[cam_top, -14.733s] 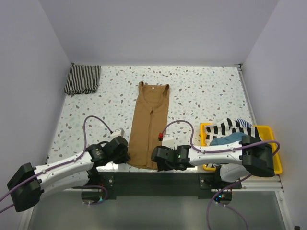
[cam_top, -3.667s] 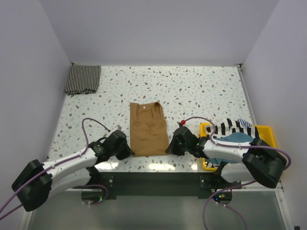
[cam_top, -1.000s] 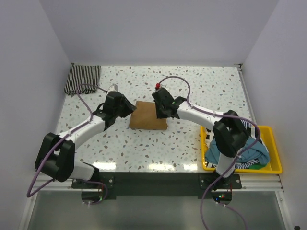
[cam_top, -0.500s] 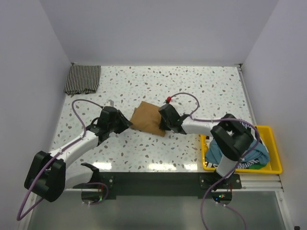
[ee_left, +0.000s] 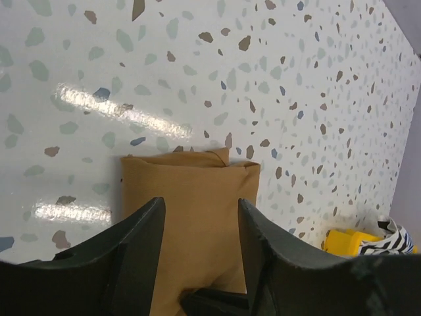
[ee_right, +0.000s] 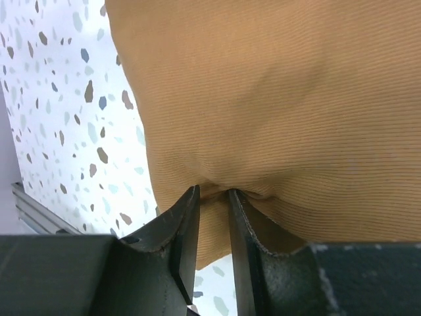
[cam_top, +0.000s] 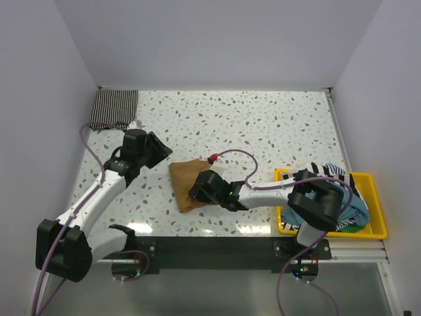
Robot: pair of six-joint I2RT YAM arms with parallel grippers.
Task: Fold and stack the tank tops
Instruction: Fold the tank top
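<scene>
Right pincer (ee_right: 209,201) is your starting point: its two fingers (ee_right: 184,227) are slightly apart and opening, letting go of a small raised pleat of the tan-brown tank top (ee_right: 276,99), and you can see the cloth pucker into the narrow slit between them. Around them the top lies as a compact folded packet, turned at a slant on the speckled bench (cam_top: 263,131), toward the near edge and a little left of centre. The right arm reaches in low from the right, so the fingers fall on the packet's right-hand side. Left pincer (ee_left: 200,207) stands with its fingers (ee_left: 141,243) well apart and nothing between them. In its wrist view you look through the gap down onto the packet's far folded edge, and from above you find it to the left of the packet and farther back, clear of the cloth. Beyond it, in the far left corner of the bench, the thin-striped tank top (cam_top: 113,108) lies folded flat, well apart from the tan one. At the near right, a yellow bin (cam_top: 370,179) holds a loose heap, where you can make out the broad-striped tank top (cam_top: 325,172) draped over its far rim and the teal tank top (cam_top: 355,205) bunched beside it.
</scene>
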